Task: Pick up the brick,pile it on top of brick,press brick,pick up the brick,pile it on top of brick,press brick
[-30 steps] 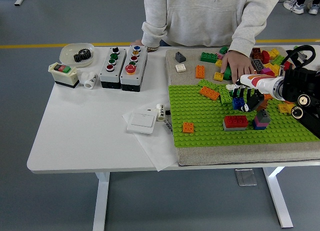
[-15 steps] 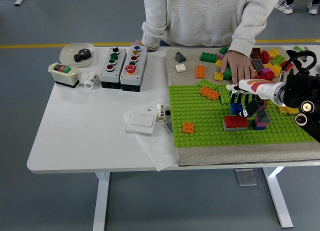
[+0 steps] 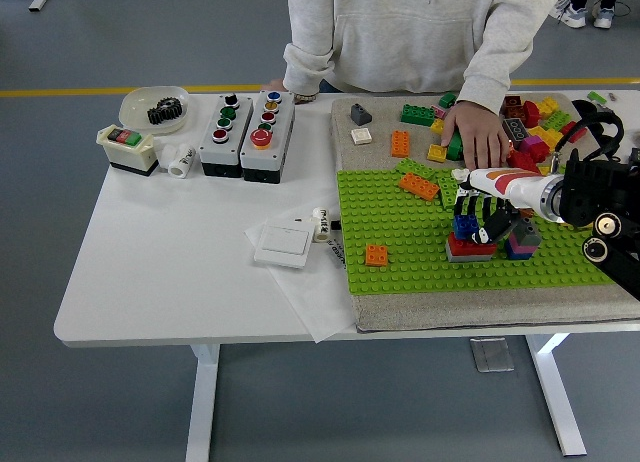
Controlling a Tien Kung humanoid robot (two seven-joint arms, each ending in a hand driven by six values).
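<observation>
Movement since the earlier frames, in the head view: the right hand point(image 3: 480, 217) has dropped lower and nearer over the green baseplate point(image 3: 410, 237), and the blue brick point(image 3: 465, 225) it carries now sits on the red brick point(image 3: 470, 246), where a second ago it hung clear above. Its black fingers point(image 3: 497, 220) curl down round the blue brick, pinching it against the red one beneath. The person's hand point(image 3: 477, 132) rests flat on the loose bricks at the far side, unmoved.

White table point(image 3: 170, 272) on a grey floor with a yellow line across the far part. The baseplate lies on a beige mat point(image 3: 450, 310) on the table's right half.

Counted on the baseplate: one small orange brick point(image 3: 377, 254) near its front left, one long orange brick point(image 3: 419, 185) towards the back, one grey-topped magenta stack point(image 3: 521, 240) just right of the red brick. A heap of mixed bricks point(image 3: 535, 117) lies at the far right, too jumbled to count. Left of the mat: two button boxes point(image 3: 247, 122), one white wall switch point(image 3: 284, 245), one dish with a black gear point(image 3: 153, 108).
</observation>
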